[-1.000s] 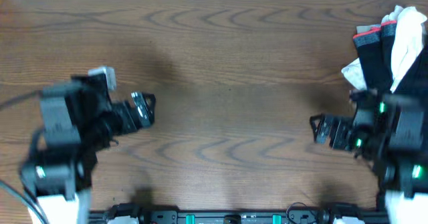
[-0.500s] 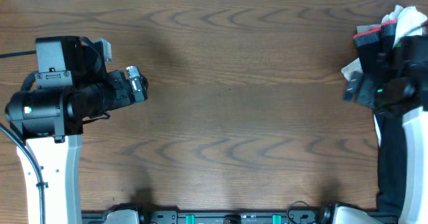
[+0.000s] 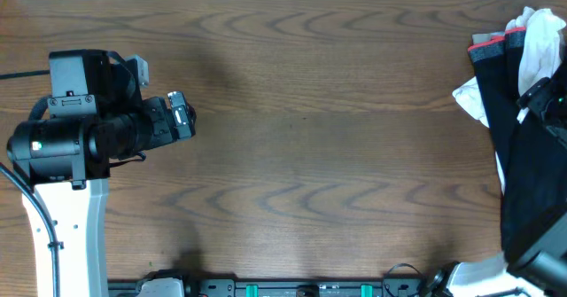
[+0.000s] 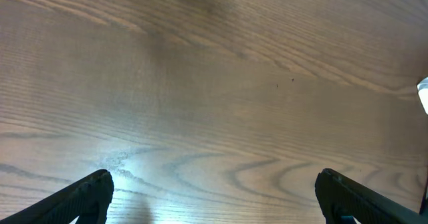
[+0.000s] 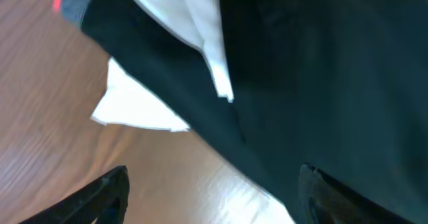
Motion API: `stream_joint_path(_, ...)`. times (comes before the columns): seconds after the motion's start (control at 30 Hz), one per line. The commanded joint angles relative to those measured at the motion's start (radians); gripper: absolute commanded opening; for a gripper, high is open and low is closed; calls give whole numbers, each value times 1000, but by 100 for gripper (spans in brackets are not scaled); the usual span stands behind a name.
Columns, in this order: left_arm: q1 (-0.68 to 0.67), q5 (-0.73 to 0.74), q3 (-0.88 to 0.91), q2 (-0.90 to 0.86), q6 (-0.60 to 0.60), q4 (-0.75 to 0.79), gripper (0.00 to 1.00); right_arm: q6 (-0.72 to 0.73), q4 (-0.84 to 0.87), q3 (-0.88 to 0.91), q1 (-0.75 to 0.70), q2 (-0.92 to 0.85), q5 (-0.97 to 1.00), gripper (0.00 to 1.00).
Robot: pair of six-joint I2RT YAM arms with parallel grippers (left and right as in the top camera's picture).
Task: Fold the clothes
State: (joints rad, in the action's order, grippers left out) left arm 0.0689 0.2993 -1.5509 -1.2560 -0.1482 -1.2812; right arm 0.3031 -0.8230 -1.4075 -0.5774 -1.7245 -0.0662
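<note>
A pile of clothes lies at the table's far right edge. Plain black fabric fills the upper right of the right wrist view; it looks like the black T-shirt, but no logo or label shows. In the overhead view the black fabric merges with my right arm. My right gripper is open and empty, low over the pile's edge, its right finger above the black fabric and its left finger above bare wood. My left gripper is open and empty over bare table at the left.
A black garment with a grey-and-red band lies at the pile's top left, also seen in the right wrist view. A white cloth lies over the pile. A white piece sticks out onto the wood.
My right arm has swung from the front right of the table back and right, onto the clothes pile. My left arm shifted a little, then held still.
</note>
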Motion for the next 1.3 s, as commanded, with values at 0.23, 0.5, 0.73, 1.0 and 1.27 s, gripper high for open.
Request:
stream_joint_path(0.23,-3,-14,-14,-7,20,-12,98,85,221,-25,-111,-161,-21,70)
stream_joint_path(0.5,-3,-14,-14,-7,20,-13,98,86,331,-25,-140,-183,-20,67)
stream_joint_path(0.73,-3,-13,-14,-6,20,-17,98,86,329,-25,-133,-282,-21,66)
stream_joint_path(1.0,-3,-13,-14,-6,20,-27,98,86,323,-40,-140,-253,-80,1)
stream_joint_path(1.27,-3,-14,-14,-6,21,-27,98,86,341,-53,-121,0,-397,1)
